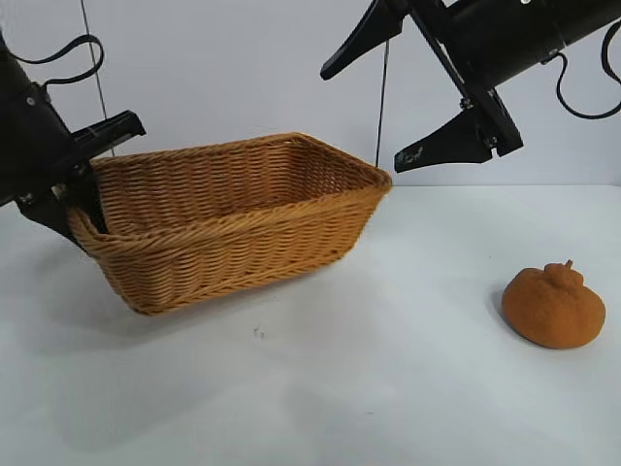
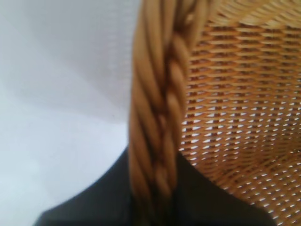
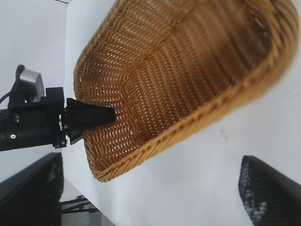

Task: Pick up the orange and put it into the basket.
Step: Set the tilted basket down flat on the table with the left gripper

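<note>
orange (image 1: 554, 307): on worktop (image 1: 388, 388), below spread, empty right pincer (image 1: 408, 102), ungrasped. wicker basket (image 1: 233, 228): empty, rim clenched by left pincer (image 1: 82, 184). whole transfer pending.

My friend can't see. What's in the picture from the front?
An orange sits on a white table, apart from a tilted wicker basket. The left gripper clamps the basket's raised end, and the open right gripper hangs above.

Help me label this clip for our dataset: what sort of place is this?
Probably a lab test bench: a plain white table against a bare wall, two black arms, and only props, a wicker basket and an orange.
</note>
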Controlling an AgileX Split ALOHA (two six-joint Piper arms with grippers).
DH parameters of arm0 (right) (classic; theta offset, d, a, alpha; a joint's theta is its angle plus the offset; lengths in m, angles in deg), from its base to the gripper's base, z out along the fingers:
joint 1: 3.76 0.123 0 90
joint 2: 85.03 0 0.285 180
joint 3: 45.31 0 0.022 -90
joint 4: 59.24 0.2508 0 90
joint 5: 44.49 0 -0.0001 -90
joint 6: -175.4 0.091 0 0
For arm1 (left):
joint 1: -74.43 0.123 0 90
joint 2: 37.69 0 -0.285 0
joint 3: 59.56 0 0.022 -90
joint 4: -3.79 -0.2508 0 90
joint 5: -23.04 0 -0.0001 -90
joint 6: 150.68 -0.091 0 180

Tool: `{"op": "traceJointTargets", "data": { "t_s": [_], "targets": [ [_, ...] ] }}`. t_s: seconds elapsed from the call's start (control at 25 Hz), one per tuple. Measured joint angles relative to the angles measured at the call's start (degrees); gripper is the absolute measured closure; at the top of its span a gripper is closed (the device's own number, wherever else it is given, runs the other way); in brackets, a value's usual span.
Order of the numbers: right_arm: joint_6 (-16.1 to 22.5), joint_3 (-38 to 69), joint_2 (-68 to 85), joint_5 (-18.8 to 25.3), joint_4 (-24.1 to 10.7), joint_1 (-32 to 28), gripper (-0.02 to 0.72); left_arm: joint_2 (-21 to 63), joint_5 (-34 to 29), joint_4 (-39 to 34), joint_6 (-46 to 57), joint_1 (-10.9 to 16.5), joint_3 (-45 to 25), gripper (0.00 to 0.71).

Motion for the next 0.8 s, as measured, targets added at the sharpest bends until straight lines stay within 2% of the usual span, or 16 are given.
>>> {"op": "traceJointTargets", "data": {
  "t_s": [0.2,0.4,0.6,0.8],
  "targets": [
    [0.0,0.0,0.0,0.0,0.0,0.0,0.01,-0.5,-5.4,0.2,-11.4,0.0,3.6,0.626],
    [0.0,0.0,0.0,0.0,0.0,0.0,0.01,-0.5,-9.2,0.1,-16.5,-0.1,3.7,0.626],
    [0.0,0.0,0.0,0.1,-0.1,0.0,0.01,-0.7,-9.8,0.0,-18.3,-0.6,3.7,0.626],
    [0.0,0.0,0.0,0.1,-0.1,0.0,0.01,-2.1,-6.2,0.2,-18.7,-2.0,3.7,0.626]
  ]
}}
